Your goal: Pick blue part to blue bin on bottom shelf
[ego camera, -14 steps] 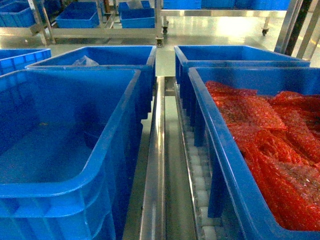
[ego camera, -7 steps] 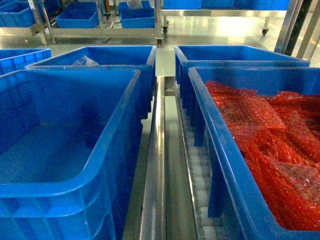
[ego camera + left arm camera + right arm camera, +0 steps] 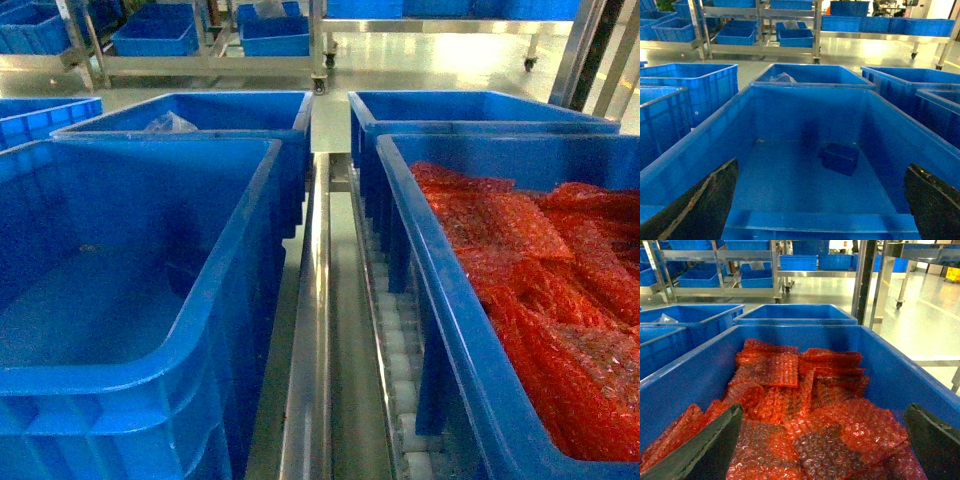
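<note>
A dark blue part (image 3: 839,158) lies on the floor of the near left blue bin (image 3: 215,300), right of its middle. My left gripper (image 3: 821,164) hovers at that bin's near rim (image 3: 820,222), open, with nothing between its black fingers (image 3: 705,200); the part sits ahead of it, deeper in the bin. Over the near right bin (image 3: 880,352), which is full of red bubble-wrap bags (image 3: 805,405), my right gripper (image 3: 823,407) stands open and empty. Both bins rest on the bottom shelf, whose white roller track (image 3: 397,370) and centre rail (image 3: 312,340) show between them. Neither gripper appears in the head view.
Two more blue bins (image 3: 225,110) (image 3: 450,108) stand behind the near pair; the left one holds a clear plastic bag (image 3: 168,124). Another bin (image 3: 40,115) sits at far left. Steel racks with blue bins (image 3: 160,35) line the far floor.
</note>
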Tool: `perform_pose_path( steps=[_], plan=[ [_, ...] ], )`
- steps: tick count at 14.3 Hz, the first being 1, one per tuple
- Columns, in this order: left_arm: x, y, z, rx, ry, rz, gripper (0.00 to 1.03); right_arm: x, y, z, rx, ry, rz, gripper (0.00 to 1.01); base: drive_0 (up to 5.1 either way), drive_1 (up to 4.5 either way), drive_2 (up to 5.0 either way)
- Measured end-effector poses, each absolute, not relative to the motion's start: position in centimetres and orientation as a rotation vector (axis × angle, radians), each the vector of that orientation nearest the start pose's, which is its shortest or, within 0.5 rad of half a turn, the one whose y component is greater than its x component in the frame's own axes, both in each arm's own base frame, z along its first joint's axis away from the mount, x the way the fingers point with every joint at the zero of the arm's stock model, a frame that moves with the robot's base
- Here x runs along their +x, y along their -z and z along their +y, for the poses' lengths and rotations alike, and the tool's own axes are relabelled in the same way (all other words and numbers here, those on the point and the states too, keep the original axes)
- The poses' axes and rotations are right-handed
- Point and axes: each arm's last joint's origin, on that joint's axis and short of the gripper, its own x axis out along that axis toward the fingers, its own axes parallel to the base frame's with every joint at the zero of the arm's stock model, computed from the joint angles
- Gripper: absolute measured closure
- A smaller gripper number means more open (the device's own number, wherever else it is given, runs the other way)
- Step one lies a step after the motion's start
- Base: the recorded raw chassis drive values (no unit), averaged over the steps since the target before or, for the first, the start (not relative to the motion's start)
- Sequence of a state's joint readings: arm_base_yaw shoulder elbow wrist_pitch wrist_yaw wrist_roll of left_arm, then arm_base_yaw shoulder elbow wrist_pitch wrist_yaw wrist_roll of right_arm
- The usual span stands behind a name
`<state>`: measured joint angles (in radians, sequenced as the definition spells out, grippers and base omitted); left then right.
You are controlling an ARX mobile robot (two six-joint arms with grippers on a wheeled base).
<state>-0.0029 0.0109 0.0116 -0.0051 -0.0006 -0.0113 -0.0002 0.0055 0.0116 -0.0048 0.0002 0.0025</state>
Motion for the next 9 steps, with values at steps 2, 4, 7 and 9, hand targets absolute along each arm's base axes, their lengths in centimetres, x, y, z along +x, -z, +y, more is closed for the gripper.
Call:
perform_pose_path(
  steps=[2,4,7,9],
  plan=[
    [9.77,-16.61,-0.03,-0.011,0.002,0.004,0.05,9.73,-16.66,0.00,0.002,0.000,-0.001,0.03,0.0,0.00,0.0],
    [9.77,-16.61,-0.03,-0.011,0.002,0.004,0.05,9.73,-16.66,0.00,0.002,0.000,-0.001,0.03,0.0,0.00,0.0],
    [9.77,-16.61,-0.03,-0.011,0.002,0.004,0.05,9.73,-16.66,0.00,0.002,0.000,-0.001,0.03,0.0,0.00,0.0],
    [9.77,-16.61,-0.03,-0.011,0.002,0.004,0.05,9.73,-16.65,0.00,0.002,0.000,-0.001,0.03,0.0,0.00,0.0]
  ],
)
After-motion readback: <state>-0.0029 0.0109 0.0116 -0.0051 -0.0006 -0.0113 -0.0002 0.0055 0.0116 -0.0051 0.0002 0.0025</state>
